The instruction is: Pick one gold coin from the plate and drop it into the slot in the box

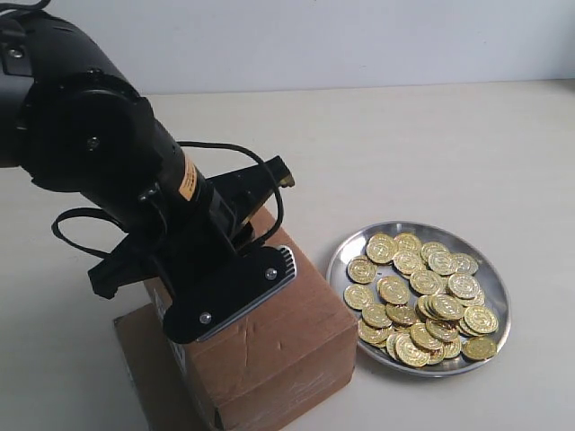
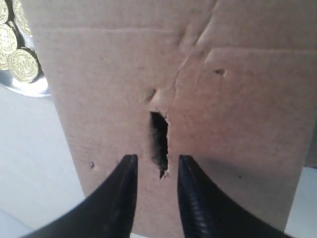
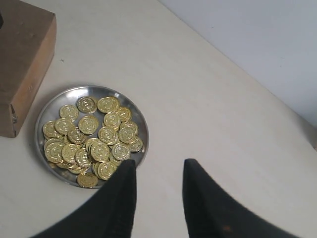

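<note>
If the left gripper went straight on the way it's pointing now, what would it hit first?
Most likely the cardboard top of the box. The left gripper is lined up over the slot, so its open jaws would land either side of it. Depth is unclear.

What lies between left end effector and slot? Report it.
Nothing: left wrist view shows the left end effector straddling the narrow dark slot in brown cardboard box.

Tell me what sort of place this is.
Probably a robotics lab test bench: a plain pale table against a blank wall, a black robot arm over a cardboard box, and a staged plate of gold coins.
</note>
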Available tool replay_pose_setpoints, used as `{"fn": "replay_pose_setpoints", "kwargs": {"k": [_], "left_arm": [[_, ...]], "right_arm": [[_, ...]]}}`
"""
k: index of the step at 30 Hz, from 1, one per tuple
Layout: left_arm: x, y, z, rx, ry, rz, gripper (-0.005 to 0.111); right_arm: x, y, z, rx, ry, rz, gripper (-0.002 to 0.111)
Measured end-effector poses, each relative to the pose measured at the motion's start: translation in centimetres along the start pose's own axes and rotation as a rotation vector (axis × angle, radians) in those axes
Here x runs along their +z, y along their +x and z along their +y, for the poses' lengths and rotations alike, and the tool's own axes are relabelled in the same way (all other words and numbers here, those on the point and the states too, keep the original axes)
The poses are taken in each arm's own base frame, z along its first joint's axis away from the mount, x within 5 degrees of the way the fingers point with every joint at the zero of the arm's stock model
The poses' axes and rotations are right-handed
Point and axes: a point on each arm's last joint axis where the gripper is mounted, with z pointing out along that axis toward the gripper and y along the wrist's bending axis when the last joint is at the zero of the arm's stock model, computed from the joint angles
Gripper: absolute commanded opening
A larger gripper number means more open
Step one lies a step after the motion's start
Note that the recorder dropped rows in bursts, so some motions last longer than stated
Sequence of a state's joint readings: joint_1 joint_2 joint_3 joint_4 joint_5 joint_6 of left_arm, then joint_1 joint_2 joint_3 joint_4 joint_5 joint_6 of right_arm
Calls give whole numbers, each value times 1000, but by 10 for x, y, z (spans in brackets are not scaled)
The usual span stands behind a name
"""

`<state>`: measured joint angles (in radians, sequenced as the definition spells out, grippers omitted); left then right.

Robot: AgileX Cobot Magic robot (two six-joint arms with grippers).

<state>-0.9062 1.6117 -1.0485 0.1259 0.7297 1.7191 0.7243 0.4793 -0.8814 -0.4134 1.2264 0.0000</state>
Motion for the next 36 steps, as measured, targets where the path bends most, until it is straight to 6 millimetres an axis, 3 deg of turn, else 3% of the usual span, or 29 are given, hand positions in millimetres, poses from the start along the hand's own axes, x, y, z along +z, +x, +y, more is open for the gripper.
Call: {"fn": "replay_pose_setpoints", "kwargs": {"k": [4,6,8,9,11,14,18,22,29,33,36], "left_arm": [[0,0,0,-25,-2,1,39],[-10,2,1,-147,-39,20,38],[-40,12,-2,-435,-135,43,27],[-49,16,-3,-523,-166,46,14],[-77,29,-12,-788,-251,27,0],[-105,40,-42,-1094,-293,-50,0],[-107,35,-73,-1250,-283,-121,0],[-102,16,-106,-1348,-318,-198,0],[-89,-16,-156,-1559,-521,-387,0],[-89,-22,-174,-1779,-734,-549,0],[-81,-25,-187,-1913,-796,-620,0]], "right_arm": [[0,-3,0,-1,3,-38,31],[-1,-13,-4,18,41,-140,27],[-5,-29,-10,91,97,-334,20],[-7,-35,-11,105,98,-399,12],[-10,-43,-9,157,72,-528,1],[17,-37,11,207,-17,-577,0],[49,-21,34,271,-118,-569,0],[74,2,54,361,-215,-562,0],[95,45,71,466,-265,-532,0],[101,68,75,521,-265,-548,0],[100,80,75,574,-264,-599,0]]}}
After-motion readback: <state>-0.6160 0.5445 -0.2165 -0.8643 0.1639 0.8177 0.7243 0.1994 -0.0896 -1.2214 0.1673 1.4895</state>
